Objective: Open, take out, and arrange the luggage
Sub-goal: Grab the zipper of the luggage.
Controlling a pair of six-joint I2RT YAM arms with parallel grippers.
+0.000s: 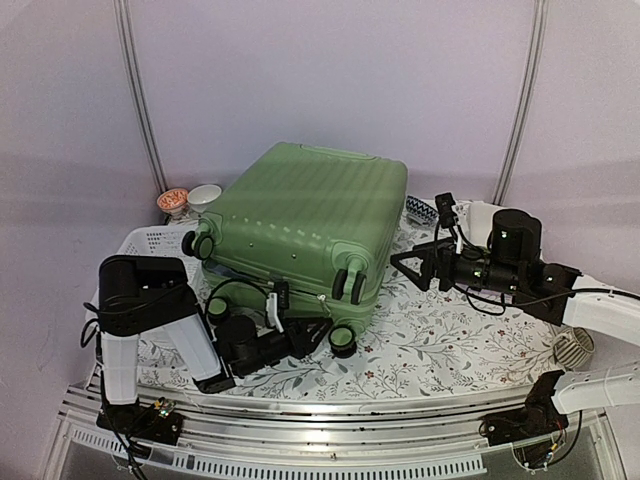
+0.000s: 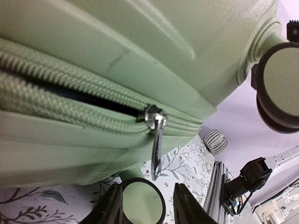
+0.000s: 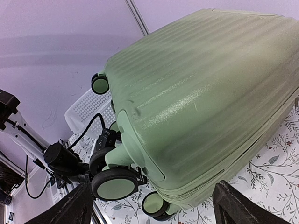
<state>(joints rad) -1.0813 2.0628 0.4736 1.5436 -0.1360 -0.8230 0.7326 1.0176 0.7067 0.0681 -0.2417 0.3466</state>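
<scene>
Luggage lies flat mid-bench, wheels twd the arms. Left hand sits low at its front edge, fingers parted, pinching nothing. Zip pull dangles just above them, zip partly undone w/ a dark gap. Right hand is spread wide near the luggage's right side, empty.

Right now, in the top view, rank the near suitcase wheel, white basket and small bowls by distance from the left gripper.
1. suitcase wheel, just right of the left gripper.
2. white basket, back left.
3. small bowls, behind the basket.
</scene>
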